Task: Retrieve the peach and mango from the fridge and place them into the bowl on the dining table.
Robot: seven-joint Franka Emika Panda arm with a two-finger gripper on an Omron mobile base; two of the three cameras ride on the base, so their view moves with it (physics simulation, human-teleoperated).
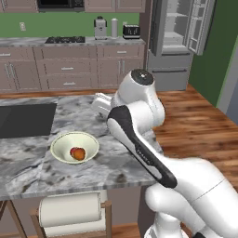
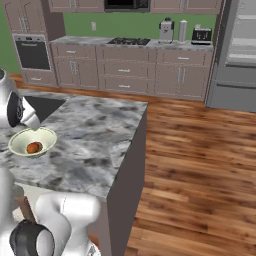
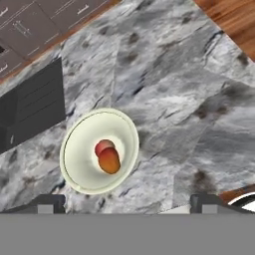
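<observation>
The cream bowl (image 3: 79,164) (image 1: 60,145) (image 2: 20,142) stands on the marbled dining table (image 3: 174,99) (image 1: 28,167) (image 2: 95,135). Two fruits lie touching inside the bowl, a reddish one (image 3: 102,147) and an orange one (image 3: 110,162); I cannot tell which is the peach and which the mango. My gripper (image 3: 127,203) hangs open well above the table, away from the bowl, with nothing between its fingertips (image 3: 50,201). The grey fridge (image 1: 179,42) (image 2: 239,55) stands at the back with its upper doors swung open.
A black inset panel (image 1: 25,118) (image 3: 35,107) lies in the table beside the bowl. A chair with a white padded back (image 1: 69,211) stands at the table's near edge. Wooden floor (image 2: 200,165) stretches to the right, up to brown cabinets (image 2: 125,72).
</observation>
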